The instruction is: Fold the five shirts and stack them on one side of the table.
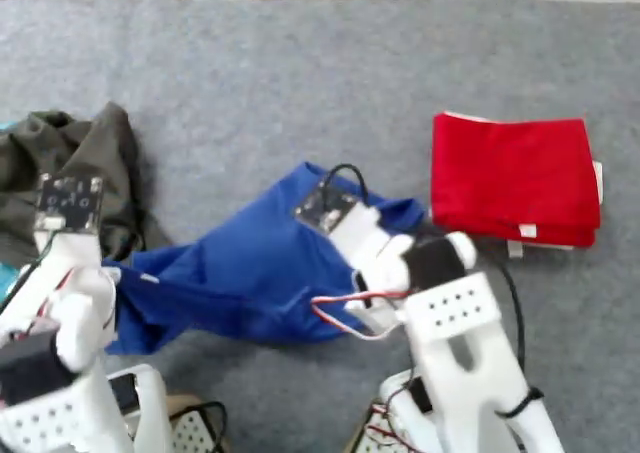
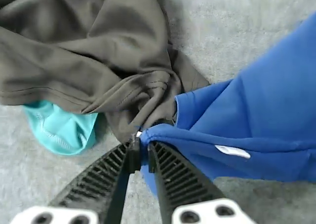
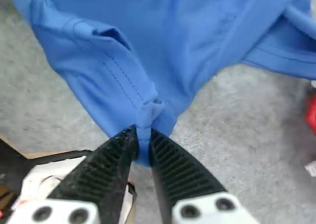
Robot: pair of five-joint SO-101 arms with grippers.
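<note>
A: Item one, blue shirt (image 1: 260, 263). Location?
B: Centre of the high view, on the grey counter (image 1: 300, 63). Unfolded, loosely bunched, stretched between the two arms.
A: Holds on it?
B: Two. Left gripper (image 2: 141, 147): jaws closed almost together on a pinch of the shirt's edge, at its lower-left end in the high view. Right gripper (image 3: 143, 135): jaws likewise pressed onto a small gathered fold of stitched hem, towards the shirt's right side.
A: Handling properties?
B: Judged light, soft, limp knit. No stiffness; it sags and creases between the holds. Not fragile. A thin pinch could slip free, so a stitched hem or seam is probably the best place to take hold, with the two holds well apart to spread it flat.
A: Other stock?
B: Red shirt (image 1: 515, 178): folded, right of the frame, just beside the blue one's corner. Dark olive shirt (image 1: 80, 158): crumpled, left of the frame, touching the blue shirt's end. Teal shirt (image 2: 61, 127): crumpled, partly under the olive one.
A: Status?
B: Red appears done; blue in hand; olive and teal not yet folded.
</note>
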